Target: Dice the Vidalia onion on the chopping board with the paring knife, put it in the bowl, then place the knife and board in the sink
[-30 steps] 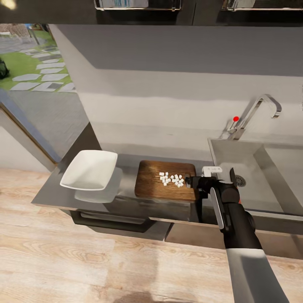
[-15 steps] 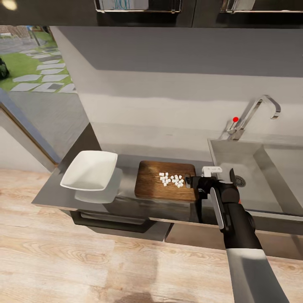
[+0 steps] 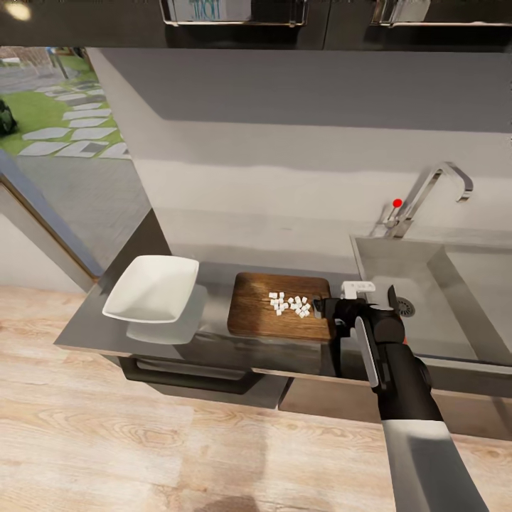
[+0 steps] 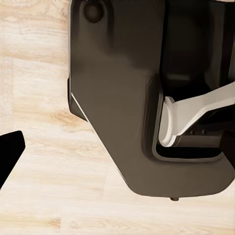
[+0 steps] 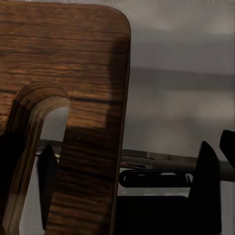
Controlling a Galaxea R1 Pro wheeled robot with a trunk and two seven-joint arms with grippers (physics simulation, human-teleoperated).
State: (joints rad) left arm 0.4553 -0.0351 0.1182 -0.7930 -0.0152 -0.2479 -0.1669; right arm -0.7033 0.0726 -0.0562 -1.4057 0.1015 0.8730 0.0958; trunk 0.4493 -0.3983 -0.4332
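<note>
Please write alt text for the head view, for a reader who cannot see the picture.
The right gripper reaches to the sink-side end of a wooden chopping board that carries small white onion dice on a grey countertop. An empty white bowl stands left of the board, and the sink with its tap lies to the right.

The brown wooden chopping board (image 3: 281, 306) lies flat on the grey bench (image 3: 213, 338), with a little pile of white diced onion (image 3: 290, 304) near its right end. A white squarish bowl (image 3: 151, 288) sits empty to its left, well apart, and the grey sink (image 3: 427, 299) is just right of the board.
</note>
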